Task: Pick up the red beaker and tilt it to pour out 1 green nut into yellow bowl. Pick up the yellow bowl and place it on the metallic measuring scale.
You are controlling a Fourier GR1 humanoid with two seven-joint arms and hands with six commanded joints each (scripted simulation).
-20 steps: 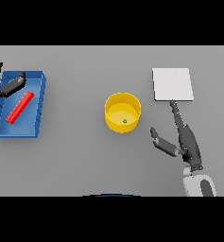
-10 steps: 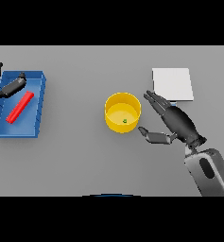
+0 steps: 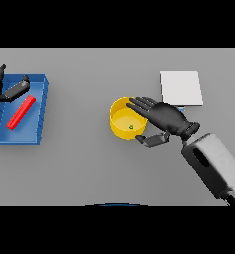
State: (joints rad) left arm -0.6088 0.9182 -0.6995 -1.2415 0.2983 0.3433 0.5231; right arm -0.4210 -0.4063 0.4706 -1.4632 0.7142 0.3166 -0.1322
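- Left hand point(image 3: 1, 88): fingers relaxed, unmoved at the blue tray point(image 3: 39, 111), which holds a red bar point(image 3: 21, 112).
- Yellow bowl point(image 3: 120, 124): mid-table, unmoved, one green nut point(image 3: 131, 127) inside; pouring appears done.
- Right hand point(image 3: 163, 119): has swung in from near the scale; fingers now spread over the bowl's rim, thumb below, not yet closed.
- Metallic measuring scale point(image 3: 181, 88): just beyond the right hand, bare.

The right hand point(image 3: 166, 119) has closed in around the yellow bowl point(image 3: 120, 125).

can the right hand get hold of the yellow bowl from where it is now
Probably yes. The right hand is already at the yellow bowl, fingers over its rim and thumb outside the near wall, with nothing between them.
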